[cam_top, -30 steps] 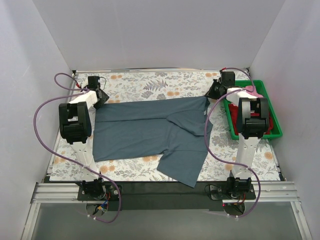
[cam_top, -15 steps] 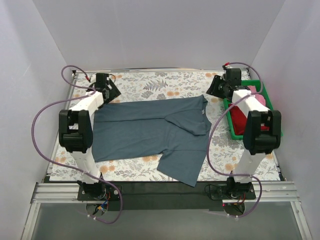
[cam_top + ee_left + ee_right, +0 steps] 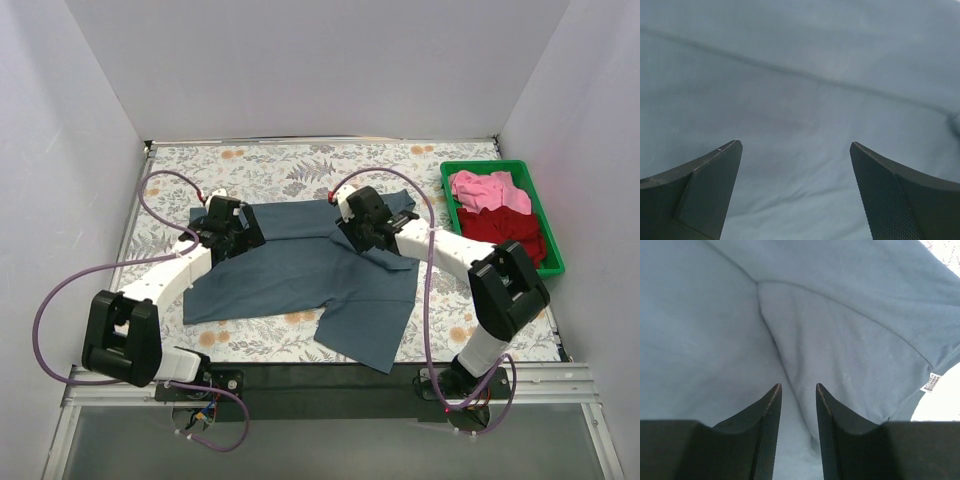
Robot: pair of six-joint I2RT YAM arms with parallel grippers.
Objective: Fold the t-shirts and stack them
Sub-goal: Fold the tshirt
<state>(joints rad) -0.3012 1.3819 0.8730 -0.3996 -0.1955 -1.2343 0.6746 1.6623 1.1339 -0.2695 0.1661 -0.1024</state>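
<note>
A large slate blue-grey t-shirt (image 3: 300,275) lies spread on the floral table, with one sleeve folded across its right half and its lower right part reaching toward the front edge. My left gripper (image 3: 238,228) hovers over the shirt's upper left; in its wrist view the left gripper (image 3: 795,145) is wide open with only cloth (image 3: 800,75) below. My right gripper (image 3: 362,222) is over the upper right of the shirt. In the right wrist view the right gripper (image 3: 798,386) stands narrowly open above a sleeve seam (image 3: 772,330), holding nothing. A pink t-shirt (image 3: 488,190) and a dark red t-shirt (image 3: 518,228) lie crumpled in the bin.
The green plastic bin (image 3: 482,165) stands at the right edge of the table, against the right wall. Floral tablecloth (image 3: 300,165) shows behind and in front of the shirt. White walls close in the left, back and right sides.
Both arms have swung in from the shirt's far corners to above its upper left and upper right. The left gripper has opened wider, the right one is narrowly open and closing, and the shirt has shifted slightly.
</note>
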